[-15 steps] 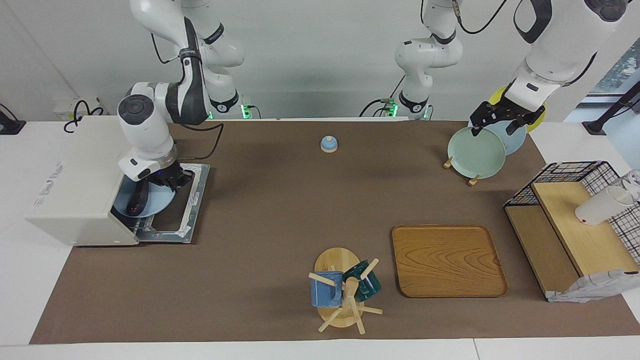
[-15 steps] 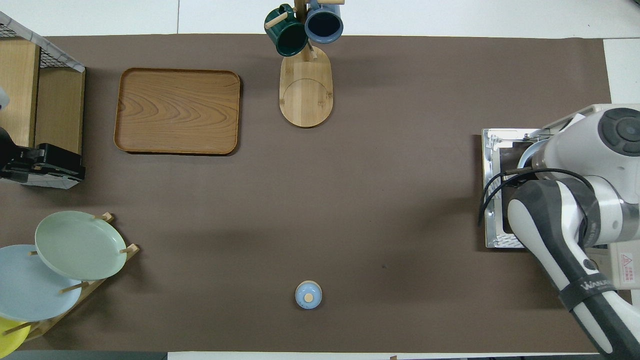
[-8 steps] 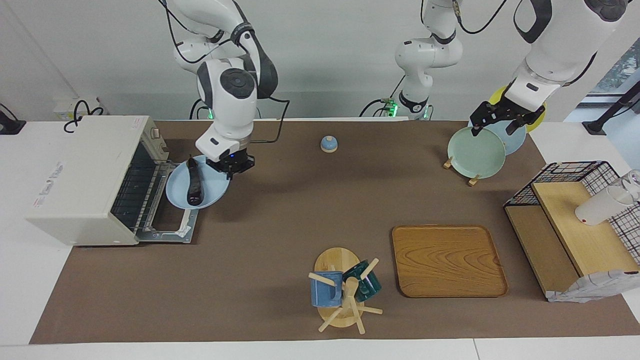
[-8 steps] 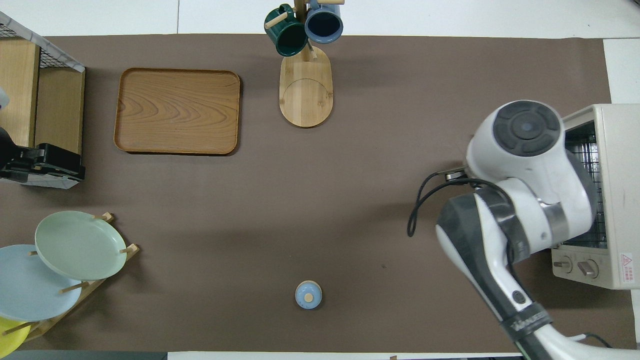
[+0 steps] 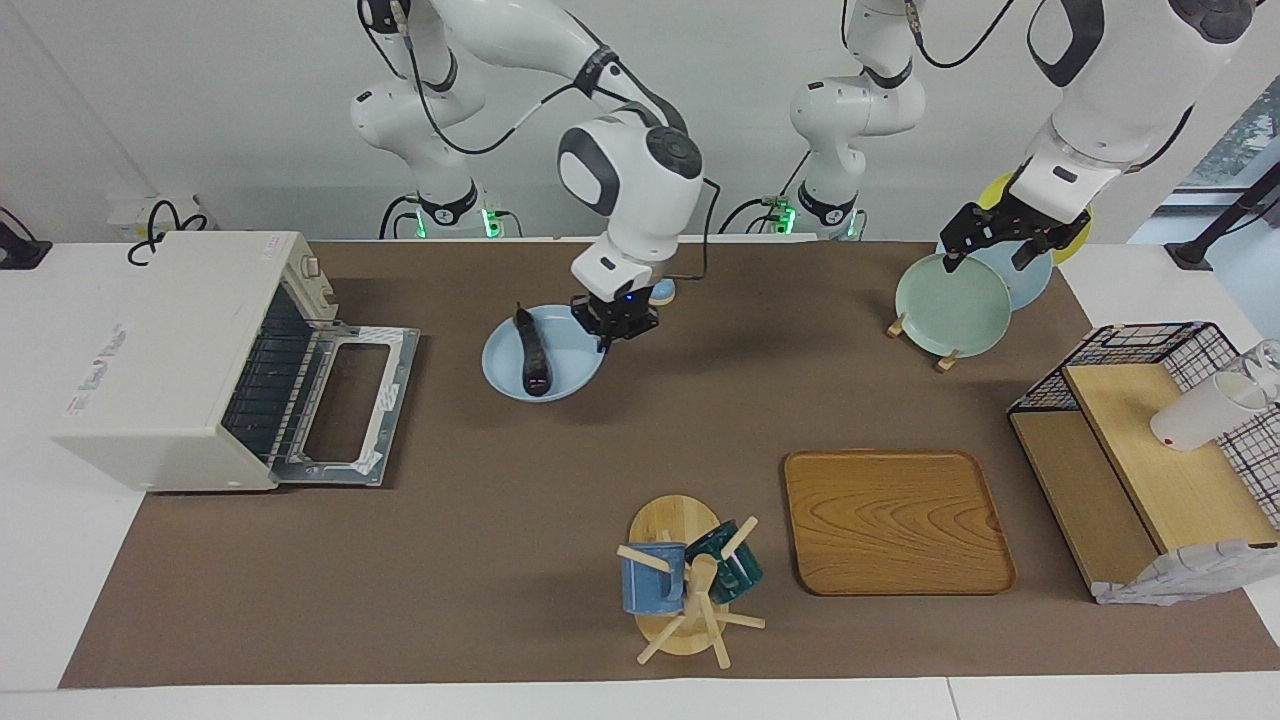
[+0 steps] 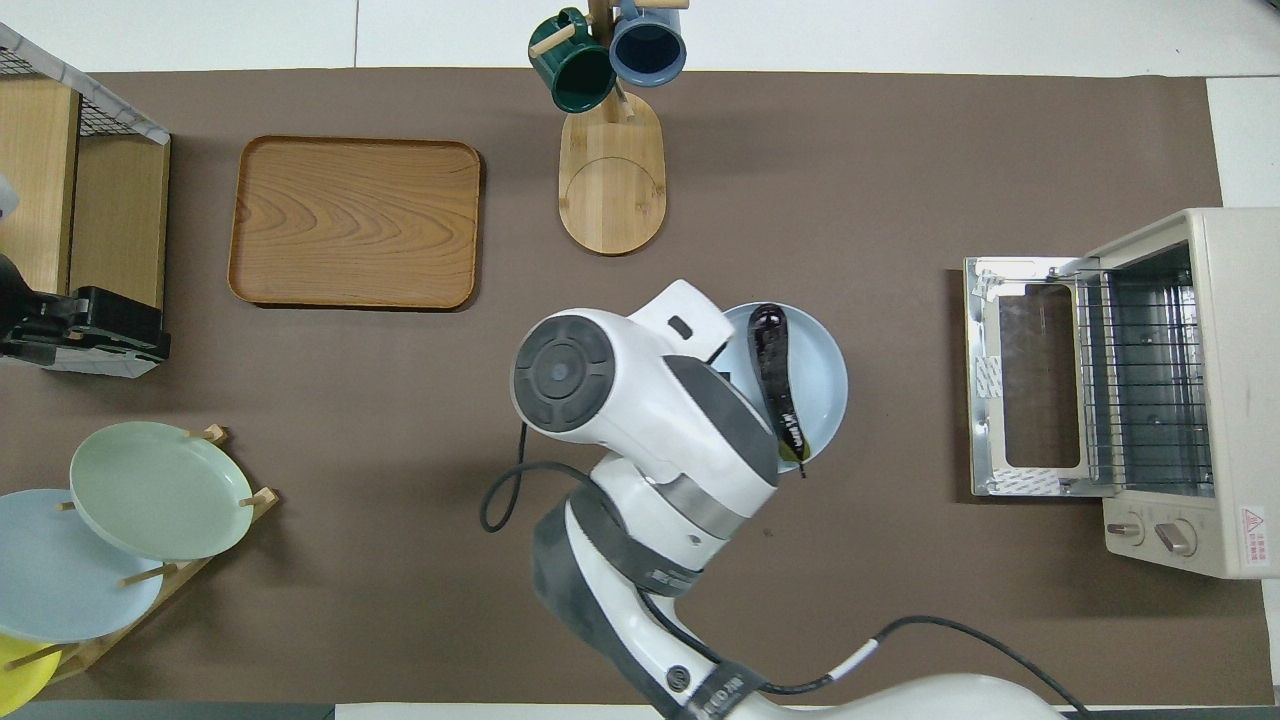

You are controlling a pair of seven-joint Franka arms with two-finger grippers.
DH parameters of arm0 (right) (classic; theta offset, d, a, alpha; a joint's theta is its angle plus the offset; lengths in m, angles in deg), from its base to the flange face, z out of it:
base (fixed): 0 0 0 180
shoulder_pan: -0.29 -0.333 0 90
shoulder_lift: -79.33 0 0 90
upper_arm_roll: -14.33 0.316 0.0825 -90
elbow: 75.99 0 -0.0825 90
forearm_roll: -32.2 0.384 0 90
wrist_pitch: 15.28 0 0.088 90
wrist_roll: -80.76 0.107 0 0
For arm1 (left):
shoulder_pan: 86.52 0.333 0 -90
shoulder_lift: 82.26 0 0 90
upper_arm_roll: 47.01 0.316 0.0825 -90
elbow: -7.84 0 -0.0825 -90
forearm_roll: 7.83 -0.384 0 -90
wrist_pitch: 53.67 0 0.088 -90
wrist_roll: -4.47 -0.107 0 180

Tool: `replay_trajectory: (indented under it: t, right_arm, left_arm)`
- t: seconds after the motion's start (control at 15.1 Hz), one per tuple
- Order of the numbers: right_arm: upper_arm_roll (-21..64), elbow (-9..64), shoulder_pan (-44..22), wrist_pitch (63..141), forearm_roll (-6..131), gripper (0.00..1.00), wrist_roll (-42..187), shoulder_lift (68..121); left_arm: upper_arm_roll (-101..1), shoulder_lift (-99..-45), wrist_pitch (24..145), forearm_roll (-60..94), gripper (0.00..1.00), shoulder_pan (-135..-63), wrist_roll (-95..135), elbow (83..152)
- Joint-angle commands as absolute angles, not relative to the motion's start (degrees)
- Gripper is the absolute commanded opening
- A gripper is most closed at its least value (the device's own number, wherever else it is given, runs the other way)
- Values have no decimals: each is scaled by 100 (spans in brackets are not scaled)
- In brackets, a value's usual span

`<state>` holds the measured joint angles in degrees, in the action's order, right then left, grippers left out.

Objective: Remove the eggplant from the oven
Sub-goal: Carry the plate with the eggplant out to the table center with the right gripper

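Standing open and empty now, the oven [image 5: 175,360] has lost the eggplant [image 5: 533,355], carried clear on a blue plate [image 5: 565,375] pinched by the right gripper [image 5: 612,325]; left gripper [image 5: 1000,235] waits spread above the green plate [image 5: 950,305]; overhead, the arm hides the pinch

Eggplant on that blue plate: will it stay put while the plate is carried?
Probably not reliably. The eggplant looks glossy and rounded, lying loose on the shallow plate, so a tilt could roll or slide it. The right hand pinches only one rim, so the plate may sag.
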<state>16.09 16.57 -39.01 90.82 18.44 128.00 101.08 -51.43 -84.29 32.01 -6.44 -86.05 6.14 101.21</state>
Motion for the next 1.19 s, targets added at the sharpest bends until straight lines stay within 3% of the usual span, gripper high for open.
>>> replay_trajectory:
  t: [0.0,0.66,0.73,0.86,0.93,0.99,1.12]
  right_arm:
    - [1591,952,-4049,9472,2172,0,13102,10816]
    - [1670,1691,-4304,11251,2763,0,13586,10790]
    - [1670,1699,-4295,11329,2763,10,13586,10790]
    - [1670,1682,-4295,11453,2746,43,13534,10798]
    - [1670,1621,-4304,11349,2711,53,13516,10790]
    - [1670,1577,-4313,11234,2641,57,13507,10772]
    - [1652,1349,-4287,10578,2431,53,13437,10755]
  left_arm:
    - [-5202,-8516,3158,-616,100,-8512,632,10162]
    - [-5202,-8525,3158,-616,100,-8547,632,10180]
    - [-5202,-8525,3184,-624,100,-8547,641,10171]
    - [-5211,-8525,3141,-616,100,-8564,667,10180]
    - [-5202,-8525,3106,-616,100,-8573,667,10180]
    - [-5193,-8534,3114,-616,100,-8573,658,10171]
    - [-5202,-8543,3158,-616,100,-8564,658,10162]
